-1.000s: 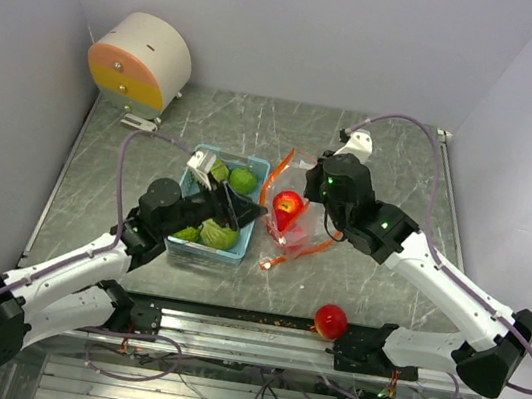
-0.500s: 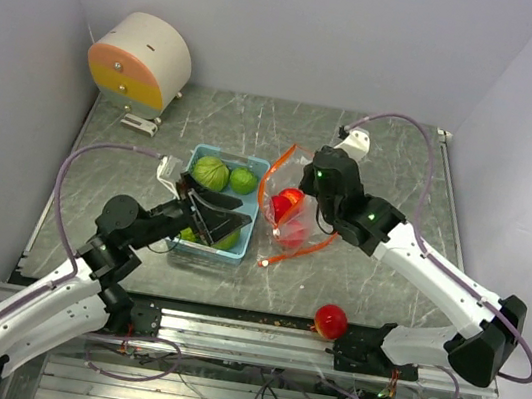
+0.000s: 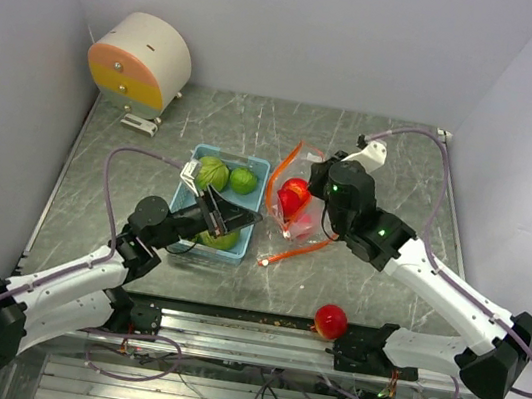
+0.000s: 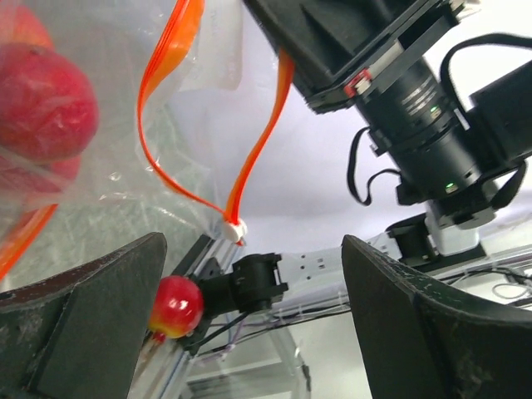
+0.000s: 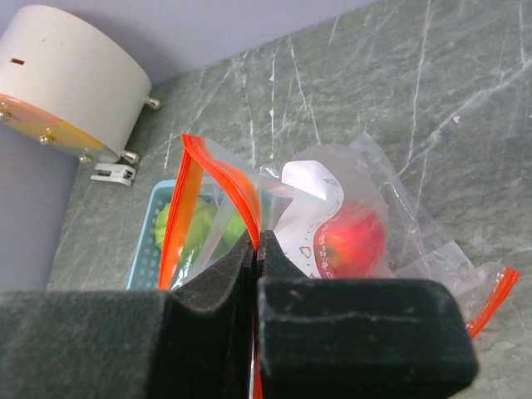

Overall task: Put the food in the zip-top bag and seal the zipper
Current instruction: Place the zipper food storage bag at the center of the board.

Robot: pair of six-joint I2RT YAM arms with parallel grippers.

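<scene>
A clear zip-top bag [image 3: 295,219] with an orange zipper rim [image 3: 282,167] lies right of the tray, its mouth held up. Red apples [image 3: 293,197] sit inside it. My right gripper [image 3: 312,191] is shut on the zipper rim [image 5: 218,173], with an apple [image 5: 355,237] visible through the plastic. My left gripper [image 3: 241,218] is open and empty over the tray's right edge, pointing at the bag [image 4: 100,158]. A cabbage [image 3: 211,173], a lime [image 3: 243,180] and another green piece [image 3: 223,240] lie in the tray. One loose red apple [image 3: 331,320] rests at the near edge; it also shows in the left wrist view [image 4: 174,306].
The light blue tray [image 3: 260,166] stands left of centre. A white and orange drum-shaped device [image 3: 141,60] stands at the back left corner. A metal rail [image 3: 227,320] runs along the near table edge. Grey walls enclose the table.
My left gripper drew back from the bag mouth over the tray, then came partway toward it again, staying open. My right gripper stayed almost in place, keeping hold of the bag's rim.
</scene>
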